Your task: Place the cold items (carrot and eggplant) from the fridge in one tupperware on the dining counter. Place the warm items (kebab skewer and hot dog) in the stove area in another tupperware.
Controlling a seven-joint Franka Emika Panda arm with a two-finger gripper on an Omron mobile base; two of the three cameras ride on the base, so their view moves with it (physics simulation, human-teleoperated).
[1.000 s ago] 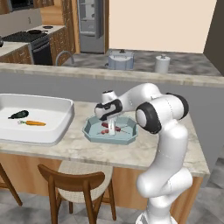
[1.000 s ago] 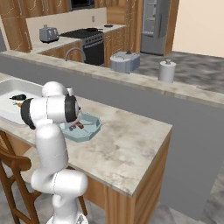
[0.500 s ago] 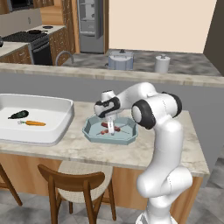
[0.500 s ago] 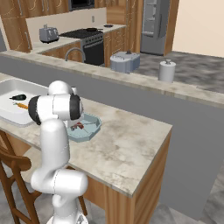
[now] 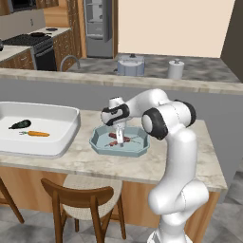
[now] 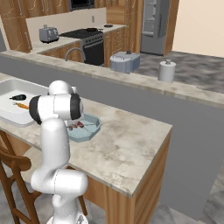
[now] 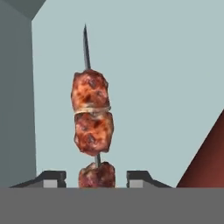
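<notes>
Arm [image 5: 166,118] rises at the near edge of the table [image 5: 156,163], bends at its dark elbow and reaches left, so the hand points straight down over the blue tupperware [image 5: 97,144]. Gripper [image 5: 120,138] hangs low inside that tupperware with its jaws parted; in the hand view the two dark tips [image 7: 54,178] stand apart on either side of the kebab [image 7: 92,118], with a gap between each tip and the meat, so the skewer is let go and not pinched. Kebab lies on the blue floor of the tupperware, its metal point running away from the gripper and its meat chunks in a row. A dark red shape [image 7: 205,162] at the edge of the hand view lies beside it in the same tupperware; it may be the hot dog, but I cannot tell. Well to the left on the same table sits the white tupperware [image 5: 61,137], holding the carrot [image 5: 37,134] and the dark eggplant [image 5: 20,125], near each other. Table has a speckled stone top, and a wooden chair [image 5: 83,199] stands at its near side. Behind it a higher grey ledge [image 5: 199,85] carries a lidded pot [image 5: 130,65] and a white canister [image 5: 176,69]. Farther back are a stove [image 5: 33,45], a steel fridge [image 5: 99,26] and wooden cabinets [image 6: 13,30].
</notes>
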